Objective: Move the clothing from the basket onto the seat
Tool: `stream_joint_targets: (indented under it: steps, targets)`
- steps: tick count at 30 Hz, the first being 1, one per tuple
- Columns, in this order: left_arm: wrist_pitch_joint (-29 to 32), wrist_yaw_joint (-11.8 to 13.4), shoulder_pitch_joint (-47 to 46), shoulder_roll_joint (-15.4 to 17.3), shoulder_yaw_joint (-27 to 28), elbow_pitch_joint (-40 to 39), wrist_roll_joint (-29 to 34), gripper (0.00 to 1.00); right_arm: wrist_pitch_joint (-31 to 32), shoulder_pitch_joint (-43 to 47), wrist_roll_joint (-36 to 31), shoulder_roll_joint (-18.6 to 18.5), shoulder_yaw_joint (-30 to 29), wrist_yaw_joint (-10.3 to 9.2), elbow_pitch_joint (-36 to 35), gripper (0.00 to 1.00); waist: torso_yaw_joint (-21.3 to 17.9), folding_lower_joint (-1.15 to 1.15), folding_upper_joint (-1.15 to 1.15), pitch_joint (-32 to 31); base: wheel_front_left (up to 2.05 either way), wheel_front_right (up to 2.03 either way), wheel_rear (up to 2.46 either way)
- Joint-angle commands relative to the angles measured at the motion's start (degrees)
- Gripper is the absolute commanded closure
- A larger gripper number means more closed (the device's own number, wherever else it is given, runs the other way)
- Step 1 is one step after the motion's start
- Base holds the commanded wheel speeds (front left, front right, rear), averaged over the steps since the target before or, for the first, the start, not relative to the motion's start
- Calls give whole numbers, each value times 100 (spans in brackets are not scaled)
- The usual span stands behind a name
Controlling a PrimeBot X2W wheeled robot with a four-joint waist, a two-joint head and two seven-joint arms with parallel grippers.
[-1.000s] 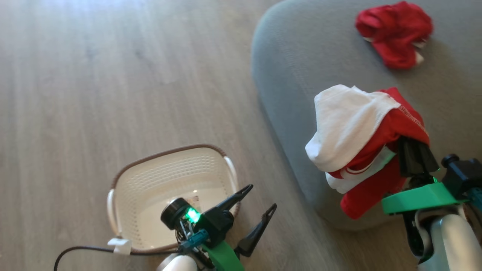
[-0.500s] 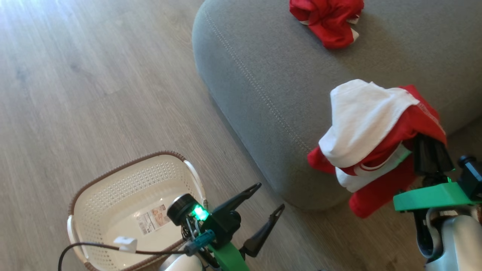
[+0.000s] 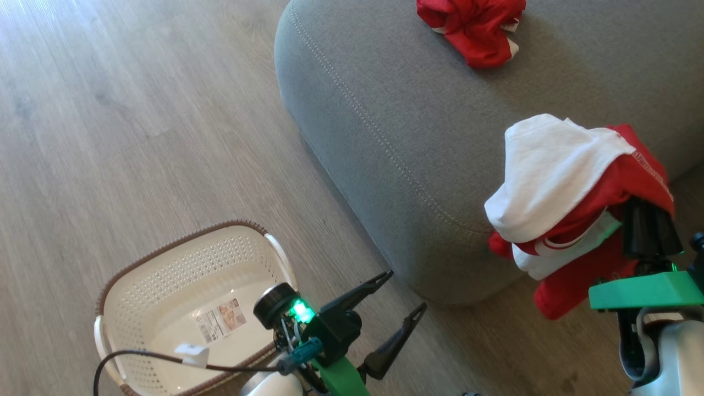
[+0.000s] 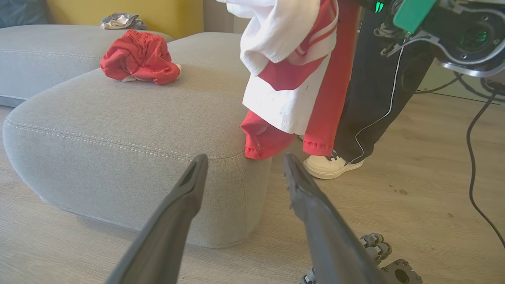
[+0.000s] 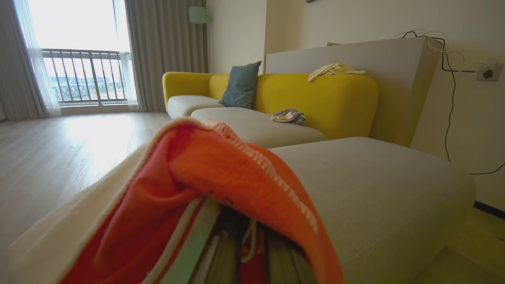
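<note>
Right claw (image 3: pixel 643 212): clenched on red-and-white fabric garment (image 3: pixel 555 181), held at corner of grey upholstered seat (image 3: pixel 396 110).
Left claw (image 3: pixel 405 289): released.

The wood-plank floor (image 3: pixel 137 137) carries the cream basket (image 3: pixel 181 236), standing upright, and near it the big grey couch seat (image 3: pixel 385 99). One crumpled red garment (image 3: pixel 473 25) lies on the seat's top, well back from its rounded corner.
</note>
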Motion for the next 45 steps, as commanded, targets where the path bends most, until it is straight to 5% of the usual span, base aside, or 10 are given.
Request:
stream_joint_targets:
  steps: [1, 8, 20, 27, 35, 45]
  targets:
    - [-29, -5, -205, -7, 131, -184, -18, 0, -37, -128, -41, -42, 92, -1, -232, 100, -6, 0, 0, 2, 0, 0, 0]
    - [-29, -5, -158, 139, 164, -243, 131, 0, -37, -800, -32, -345, 94, -1, -79, 100, -93, 0, 0, 337, 0, 0, 0]
    - [-29, -5, -450, 1035, -92, -451, 299, 0, -37, -2552, 111, -630, -268, -1, -47, 100, -1, 0, 0, 1616, 0, 0, 0]
    - [-29, 19, -407, 1275, 430, -693, 294, 0, -37, -3652, -102, -861, -309, -1, 296, 100, 100, 0, 0, 2150, 0, 0, 0]
    - [-29, 10, -344, 1404, 502, -795, 421, 0, -37, -5050, -177, -1475, -249, -1, 1181, 100, 303, 0, 0, 2535, 0, 0, 0]
    - [-29, 0, -489, 1558, 509, -874, 445, 0, 261, -6268, -276, -1807, -1319, -1, 3579, 100, 588, 0, 0, 3055, 0, 0, 0]
